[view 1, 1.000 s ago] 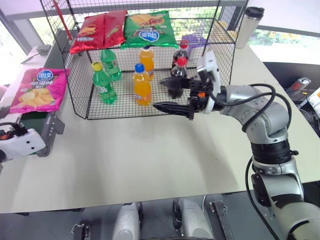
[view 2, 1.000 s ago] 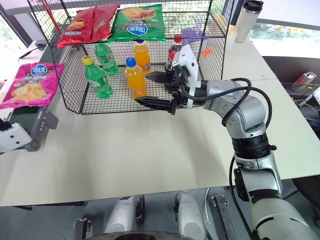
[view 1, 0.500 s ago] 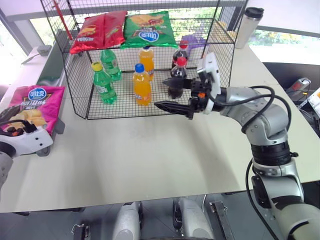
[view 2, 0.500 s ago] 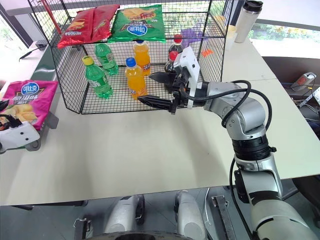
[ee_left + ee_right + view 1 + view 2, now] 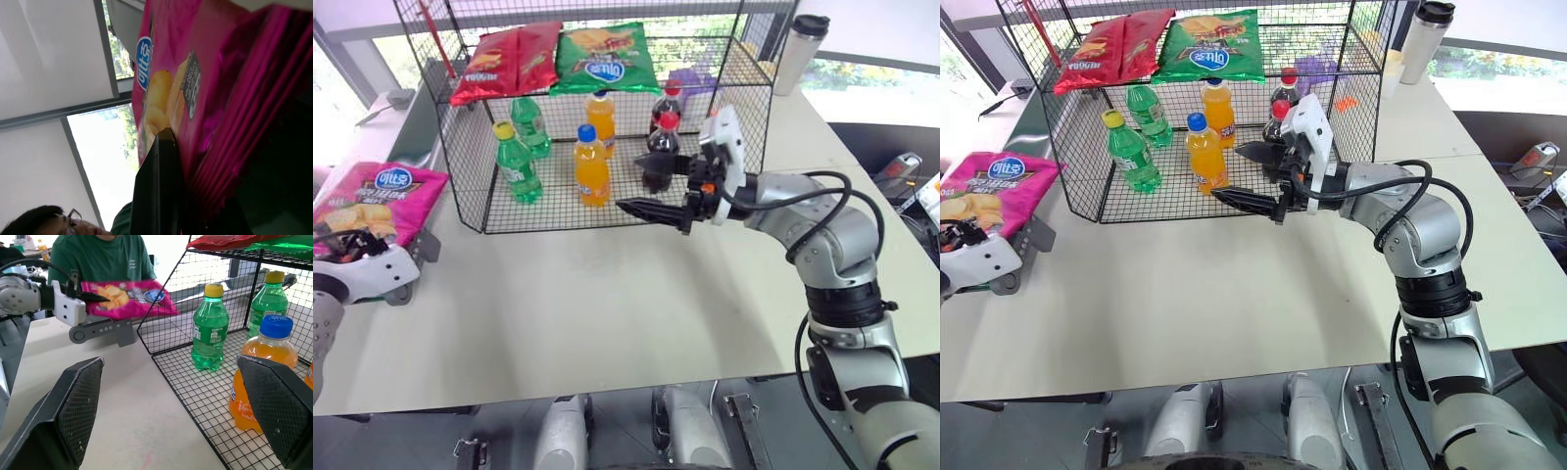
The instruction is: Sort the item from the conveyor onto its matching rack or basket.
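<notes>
I have the left tool (image 5: pixel 958 235) clamped on the near edge of the pink crisp bag (image 5: pixel 991 186), which lies at the end of the conveyor (image 5: pixel 1026 238) on the left part of the desk. My right tool (image 5: pixel 656 186) hangs wide open and empty over the pale desk, just in front of the wire rack (image 5: pixel 558 73) with its bottles (image 5: pixel 590 166). Bright windows beyond; a person in a green shirt (image 5: pixel 98 257) sits past the conveyor.

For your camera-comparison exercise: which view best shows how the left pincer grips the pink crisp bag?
The right wrist view: from the side, the left pincer is shut on the pink crisp bag's near edge. The head views show the bag from above, its near end under the pincer. The left wrist view shows one finger against the foil, very near.
</notes>
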`<state>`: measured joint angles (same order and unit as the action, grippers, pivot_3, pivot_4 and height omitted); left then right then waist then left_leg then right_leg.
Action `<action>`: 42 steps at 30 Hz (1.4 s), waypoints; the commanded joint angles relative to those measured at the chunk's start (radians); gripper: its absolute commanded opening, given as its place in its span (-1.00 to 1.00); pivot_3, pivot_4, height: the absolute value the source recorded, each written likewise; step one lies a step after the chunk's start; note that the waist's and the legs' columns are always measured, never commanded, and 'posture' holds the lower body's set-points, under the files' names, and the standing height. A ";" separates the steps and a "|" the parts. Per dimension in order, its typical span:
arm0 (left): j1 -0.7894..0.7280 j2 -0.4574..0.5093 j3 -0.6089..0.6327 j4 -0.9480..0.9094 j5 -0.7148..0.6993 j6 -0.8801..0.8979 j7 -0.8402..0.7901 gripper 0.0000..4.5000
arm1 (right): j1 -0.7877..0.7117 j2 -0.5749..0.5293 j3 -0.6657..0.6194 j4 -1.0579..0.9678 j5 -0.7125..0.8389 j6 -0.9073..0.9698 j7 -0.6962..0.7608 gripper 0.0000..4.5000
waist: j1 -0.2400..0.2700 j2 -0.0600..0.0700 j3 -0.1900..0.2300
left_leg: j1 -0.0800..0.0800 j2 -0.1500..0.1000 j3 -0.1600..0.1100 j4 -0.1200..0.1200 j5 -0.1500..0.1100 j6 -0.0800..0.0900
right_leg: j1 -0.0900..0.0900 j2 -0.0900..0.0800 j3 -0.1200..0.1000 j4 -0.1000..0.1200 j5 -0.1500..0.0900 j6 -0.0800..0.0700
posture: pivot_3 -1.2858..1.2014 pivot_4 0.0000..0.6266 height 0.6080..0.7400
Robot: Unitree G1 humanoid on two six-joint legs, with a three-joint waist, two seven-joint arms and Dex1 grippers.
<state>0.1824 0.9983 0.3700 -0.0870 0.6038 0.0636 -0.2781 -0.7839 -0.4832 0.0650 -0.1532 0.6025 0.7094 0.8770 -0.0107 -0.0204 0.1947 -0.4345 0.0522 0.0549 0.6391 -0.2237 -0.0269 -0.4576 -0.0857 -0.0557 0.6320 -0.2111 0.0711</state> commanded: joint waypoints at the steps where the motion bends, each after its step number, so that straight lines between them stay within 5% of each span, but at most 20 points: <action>1: -0.016 0.010 0.025 -0.024 0.009 0.032 -0.011 -0.98 | -0.006 0.004 -0.021 -0.026 -0.001 -0.031 0.000 1.00 | -0.001 0.000 0.000 | 0.000 0.000 0.000 0.000 0.000 0.000 | 0.000 0.000 0.000 0.000 0.000 0.000 | 0.03 -0.52 1.00; 3: -0.029 0.007 0.036 -0.035 -0.013 0.055 -0.033 -0.98 | -0.003 0.007 -0.019 -0.020 -0.006 -0.040 0.000 1.00 | -0.001 0.000 0.000 | 0.000 0.000 0.000 0.001 0.000 0.000 | 0.000 0.000 0.000 0.000 0.000 0.000 | 0.03 -0.52 1.00; 7: -0.194 -0.105 0.204 -0.177 -0.299 0.290 -0.161 -0.98 | -0.005 0.000 -0.029 0.014 -0.024 -0.071 0.005 1.00 | 0.001 -0.001 0.000 | -0.001 0.000 -0.001 0.004 0.000 0.000 | 0.001 0.000 -0.001 0.001 0.000 0.000 | 0.03 -0.52 1.00; 12: -0.270 -0.093 0.420 -0.294 -0.551 0.566 -0.377 -0.98 | -0.034 -0.010 -0.057 0.075 -0.026 -0.099 0.022 1.00 | -0.007 -0.002 -0.001 | -0.006 0.001 -0.004 0.010 0.000 0.000 | 0.000 0.003 0.000 0.001 0.002 0.002 | 0.03 -0.52 1.00; 22: -0.167 0.127 0.918 -0.390 -0.993 1.072 -0.862 -0.98 | -0.124 -0.009 -0.147 0.256 0.032 -0.118 0.101 1.00 | 0.000 -0.002 -0.001 | -0.005 0.001 -0.005 0.010 0.000 0.000 | 0.001 0.004 0.000 0.000 0.001 0.002 | 0.03 -0.52 1.00; 26: -0.230 0.220 1.002 -0.383 -1.165 1.244 -0.949 -0.98 | -0.133 -0.019 -0.147 0.274 0.057 -0.088 0.160 1.00 | 0.000 -0.002 0.000 | -0.004 0.001 -0.006 0.010 0.000 0.000 | 0.002 0.004 -0.001 -0.001 0.001 0.002 | 0.03 -0.52 1.00; 31: -0.326 0.301 0.967 -0.366 -1.313 1.361 -0.963 -0.98 | -0.123 -0.029 -0.144 0.266 0.091 -0.033 0.217 1.00 | -0.007 -0.001 0.000 | -0.004 0.001 -0.006 0.009 0.000 0.000 | 0.003 0.004 0.000 0.000 0.001 0.002 | 0.03 -0.52 1.00; 35: -0.504 0.368 0.738 -0.283 -1.459 1.403 -0.861 -0.98 | -0.044 -0.049 -0.088 0.204 0.043 -0.057 0.244 1.00 | 0.000 -0.002 0.000 | -0.003 0.001 -0.008 0.009 0.000 0.000 | 0.003 0.005 -0.001 0.000 0.001 0.002 | 0.03 -0.52 1.00; 42: -0.887 0.297 0.407 -0.121 -1.656 1.372 -0.689 -0.98 | 0.041 0.017 -0.053 0.069 0.040 -0.083 0.178 1.00 | -0.007 -0.002 0.000 | 0.000 0.000 -0.008 0.010 0.000 0.000 | 0.007 0.005 0.000 0.001 0.001 0.003 | 0.03 -0.52 1.00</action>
<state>-0.6586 1.2946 0.8208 -0.2351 -1.0156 1.4672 -0.9980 -0.7285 -0.4913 0.0250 -0.0317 0.6381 0.6596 1.0870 -0.0179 -0.0222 0.1946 -0.4344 0.0528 0.0472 0.6486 -0.2236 -0.0271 -0.4503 -0.0809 -0.0558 0.6330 -0.2100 0.0738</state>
